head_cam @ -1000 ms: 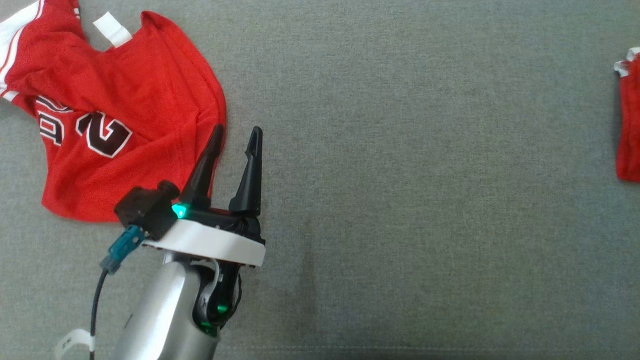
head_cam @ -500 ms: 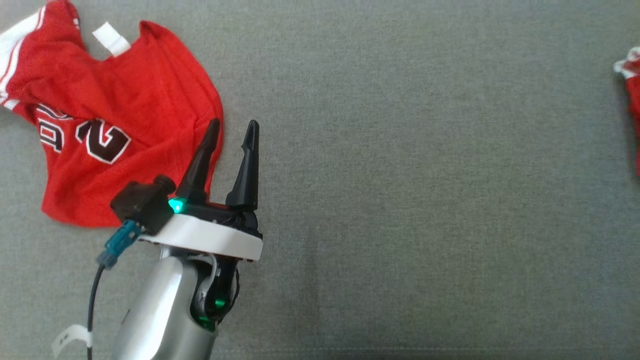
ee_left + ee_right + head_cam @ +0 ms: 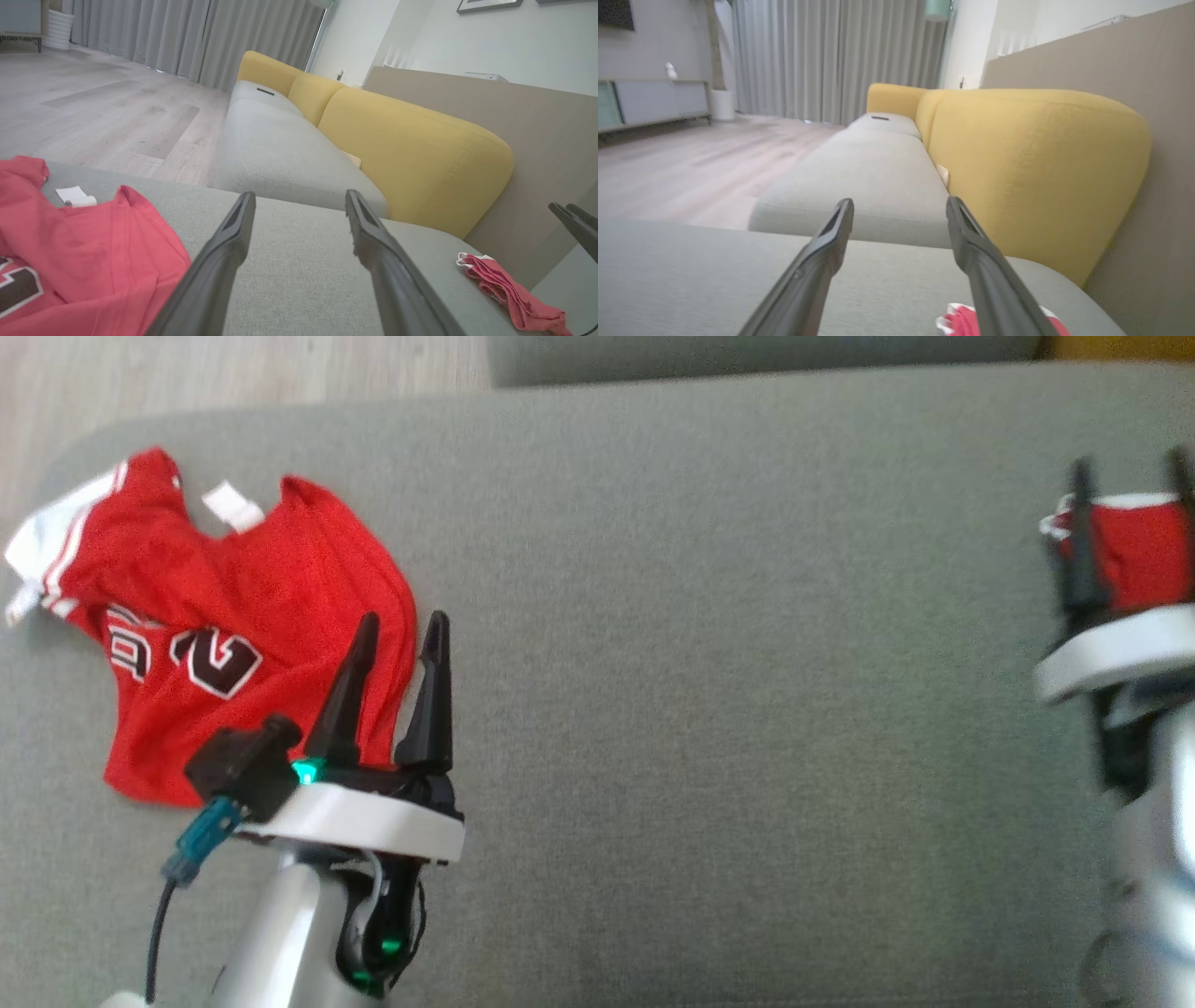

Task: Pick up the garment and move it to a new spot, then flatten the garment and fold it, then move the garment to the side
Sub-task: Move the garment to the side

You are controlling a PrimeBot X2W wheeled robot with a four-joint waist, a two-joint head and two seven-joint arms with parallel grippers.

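resting on the grey sofa cushion (image 3: 700, 663), the small folded red garment (image 3: 1144, 551) lies beneath the wide-spread right pincer (image 3: 1132, 476); the crumpled red jersey (image 3: 233, 644) lies partly under the wide left pincer (image 3: 403, 619).

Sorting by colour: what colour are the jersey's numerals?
Black with white outline, on the red jersey; head view.
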